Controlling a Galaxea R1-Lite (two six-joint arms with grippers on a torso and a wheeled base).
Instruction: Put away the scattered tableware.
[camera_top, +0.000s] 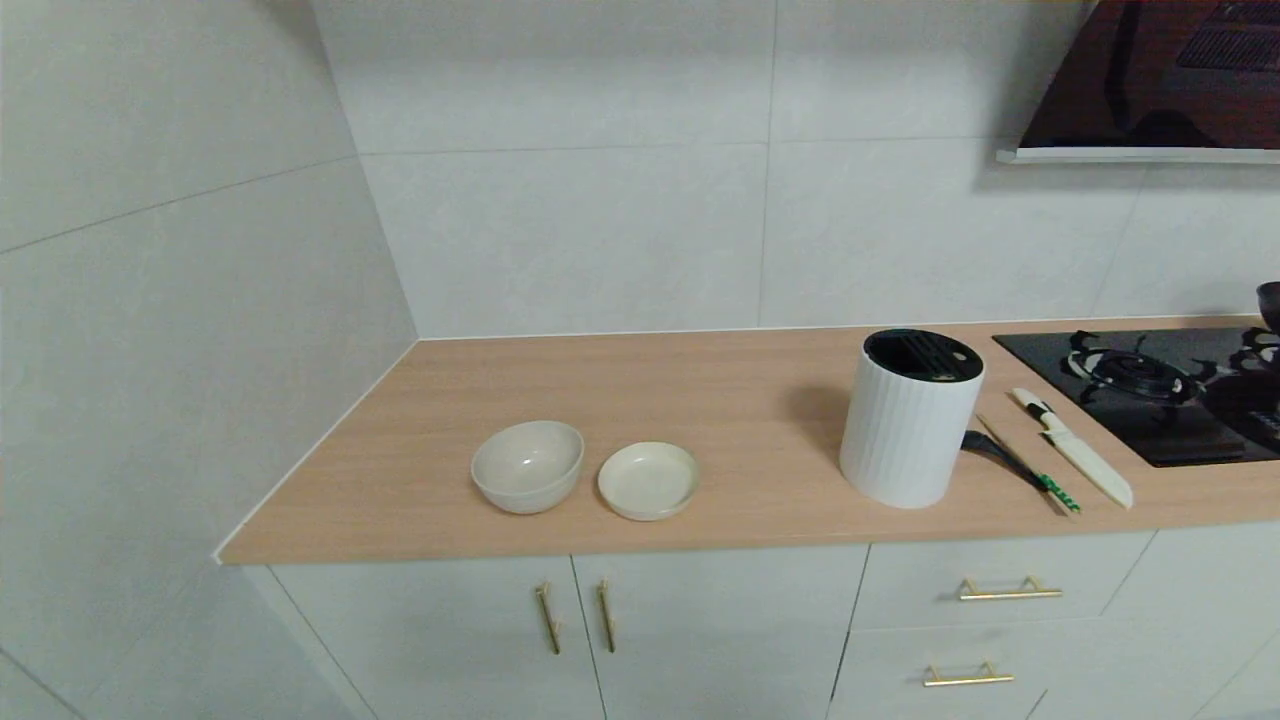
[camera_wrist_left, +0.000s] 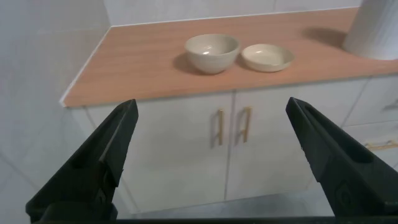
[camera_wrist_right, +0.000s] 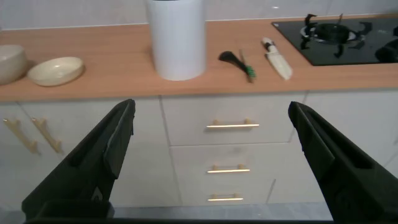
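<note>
Bowl (camera_top: 527, 465) and shallow dish (camera_top: 648, 480) side by side on worktop (camera_top: 700, 400). Knife (camera_top: 1075, 460), chopsticks (camera_top: 1060, 493), black utensil (camera_top: 990, 450) lie just right of white holder (camera_top: 910, 420). Left hand (camera_wrist_left: 211, 107), right hand (camera_wrist_right: 211, 109) spread wide, empty.

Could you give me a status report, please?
Left hand open, right hand open, both empty. Bowl, dish, knife, chopsticks loose on counter, flanking white holder. Nothing in the way.

Bright, even room light. The white holder (camera_top: 908, 420) throws a soft shadow leftward across the countertop (camera_top: 640, 390). The range hood (camera_top: 1150, 80) shows reflections.
</note>
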